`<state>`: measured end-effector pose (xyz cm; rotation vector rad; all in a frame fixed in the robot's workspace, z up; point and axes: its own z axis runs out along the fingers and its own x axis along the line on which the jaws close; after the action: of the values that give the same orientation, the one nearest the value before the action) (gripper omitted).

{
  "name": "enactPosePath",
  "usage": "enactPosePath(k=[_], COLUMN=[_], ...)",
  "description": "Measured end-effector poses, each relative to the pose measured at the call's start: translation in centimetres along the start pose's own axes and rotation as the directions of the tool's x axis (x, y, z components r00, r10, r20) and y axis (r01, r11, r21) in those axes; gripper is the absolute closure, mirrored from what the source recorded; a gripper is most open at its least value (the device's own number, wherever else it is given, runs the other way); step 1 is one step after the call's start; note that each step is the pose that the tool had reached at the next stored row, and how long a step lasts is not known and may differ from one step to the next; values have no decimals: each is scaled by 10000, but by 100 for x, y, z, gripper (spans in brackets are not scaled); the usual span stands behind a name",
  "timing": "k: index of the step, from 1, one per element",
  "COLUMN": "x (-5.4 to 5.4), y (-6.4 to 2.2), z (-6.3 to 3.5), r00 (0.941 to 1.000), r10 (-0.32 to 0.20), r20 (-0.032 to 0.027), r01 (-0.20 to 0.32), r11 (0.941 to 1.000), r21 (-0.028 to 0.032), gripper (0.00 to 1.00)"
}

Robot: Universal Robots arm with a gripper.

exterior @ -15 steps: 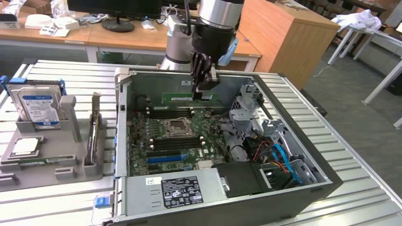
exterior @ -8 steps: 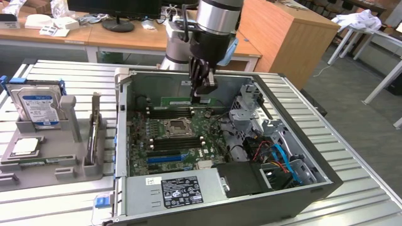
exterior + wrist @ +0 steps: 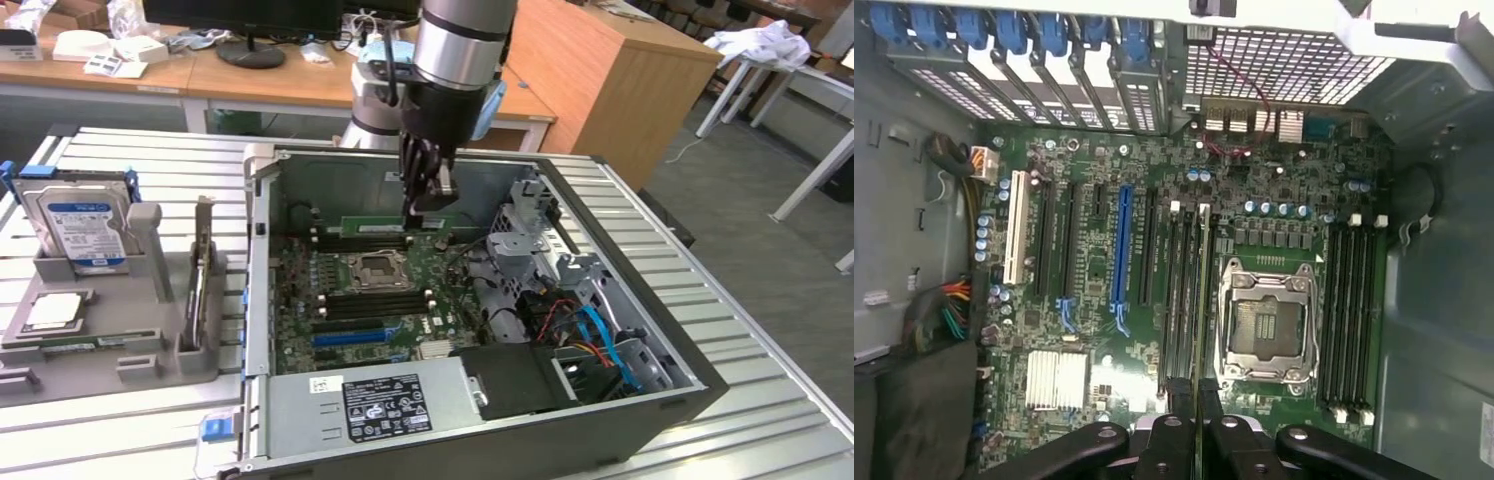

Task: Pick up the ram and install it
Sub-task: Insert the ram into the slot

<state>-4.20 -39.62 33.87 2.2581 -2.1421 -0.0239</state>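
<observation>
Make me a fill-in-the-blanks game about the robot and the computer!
1. The gripper is shut on the ram, which is coloured ___.
2. The hard drive stands in a holder coloured ___.
3. The square socket on the motherboard has no chip in it, so it is ___.
Missing words: green, gray, empty.

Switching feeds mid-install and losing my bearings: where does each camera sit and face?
Exterior view: off-robot, raised, looking down into the open grey computer case; silver arm and claw show.
Wrist view: on the wrist, looking past the claw's black fingers at the green motherboard.
Shared: claw, motherboard, thin green ram stick it grips.
</observation>
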Motion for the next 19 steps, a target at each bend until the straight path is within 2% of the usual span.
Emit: enactPosePath(k=[10,19], x=[-2,-5], y=[-6,36], z=[181,346], r00=[10000,9999], r10=[40,112], r20=[2,-4], r01=[-40,-112], r11=[10000,9999], r21=[0,4], gripper=[87,87])
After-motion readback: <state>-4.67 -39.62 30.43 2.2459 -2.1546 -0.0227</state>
